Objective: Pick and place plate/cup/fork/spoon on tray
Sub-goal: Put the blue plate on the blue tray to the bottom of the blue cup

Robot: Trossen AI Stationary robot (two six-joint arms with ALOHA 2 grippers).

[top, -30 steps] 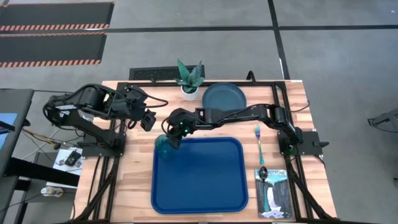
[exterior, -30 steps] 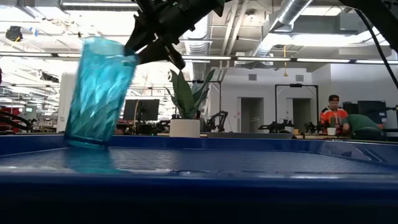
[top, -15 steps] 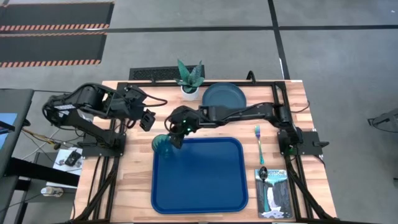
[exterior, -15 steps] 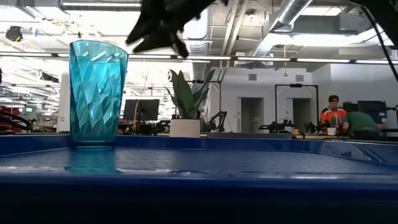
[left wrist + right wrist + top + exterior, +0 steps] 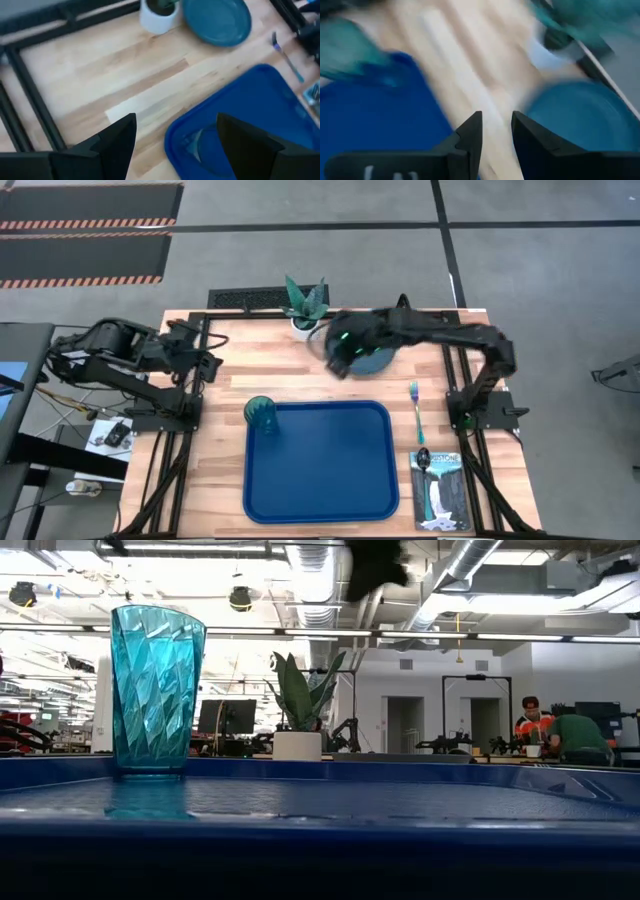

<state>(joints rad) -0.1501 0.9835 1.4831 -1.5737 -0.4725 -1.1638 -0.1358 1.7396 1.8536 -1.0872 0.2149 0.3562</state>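
The teal tumbler cup (image 5: 262, 412) stands upright on its base in the blue tray's far left corner (image 5: 318, 465); it also shows in the low view (image 5: 155, 690). My right gripper (image 5: 338, 362) hovers over the left edge of the dark teal plate (image 5: 368, 332), empty, its fingers (image 5: 496, 131) a narrow gap apart. My left gripper (image 5: 175, 137) is partly open and empty over the table's left side (image 5: 207, 364). The fork (image 5: 415, 408) lies on the table right of the tray. The spoon (image 5: 424, 459) lies partly on a booklet.
A white pot with a spiky plant (image 5: 303, 308) stands at the far edge, left of the plate. The waterfall booklet (image 5: 438, 492) lies at the near right corner. Black frame rails run along the table's sides. People show in the room beyond (image 5: 545, 730).
My right gripper has let go of the cup's rim, risen, and swung toward the far right, over to the plate. The cup, tilted a second ago, has settled upright on the tray. My left gripper has drawn back toward the table's left edge.
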